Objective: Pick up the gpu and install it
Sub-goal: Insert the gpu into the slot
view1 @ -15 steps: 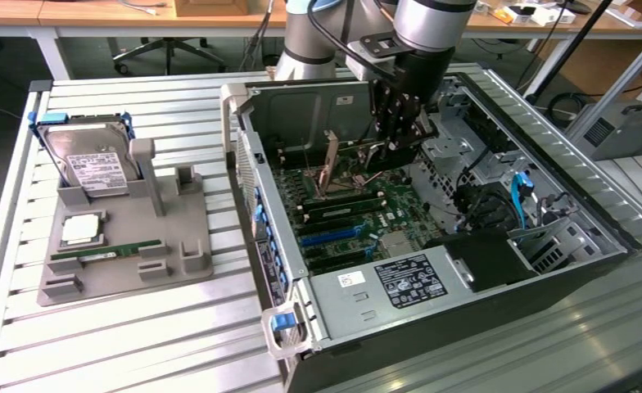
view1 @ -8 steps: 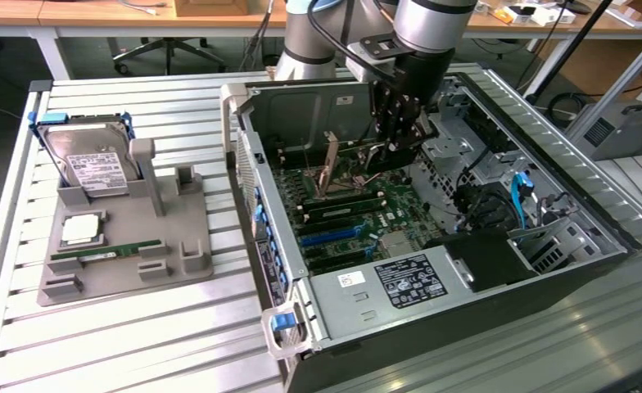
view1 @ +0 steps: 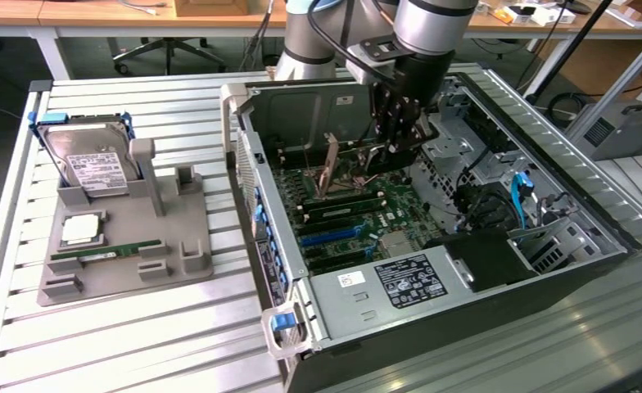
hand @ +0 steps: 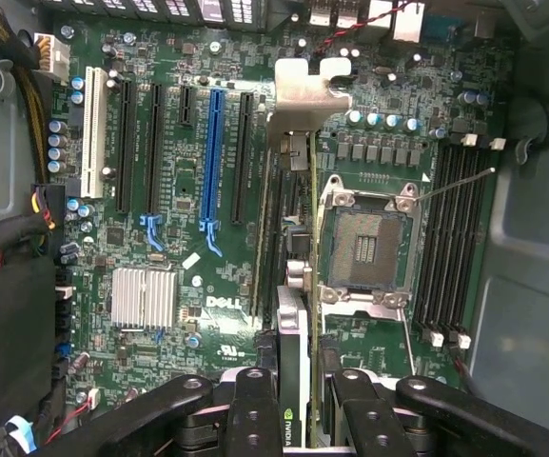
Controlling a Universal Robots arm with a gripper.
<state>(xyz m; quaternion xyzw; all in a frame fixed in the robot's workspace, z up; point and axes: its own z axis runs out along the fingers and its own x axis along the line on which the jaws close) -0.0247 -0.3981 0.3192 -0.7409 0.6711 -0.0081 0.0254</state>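
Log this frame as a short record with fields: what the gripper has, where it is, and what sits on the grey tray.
gripper: black gripper shut on the thin flat card with a silvery bracket, the gpu
gpu pose: edge-on, above the green motherboard, not seated in a slot
location: inside the open computer case
tray: grey holder carrying a silver hard drive and a narrow green memory stick

"DELL" is printed in white on the green motherboard [hand: 188,190]
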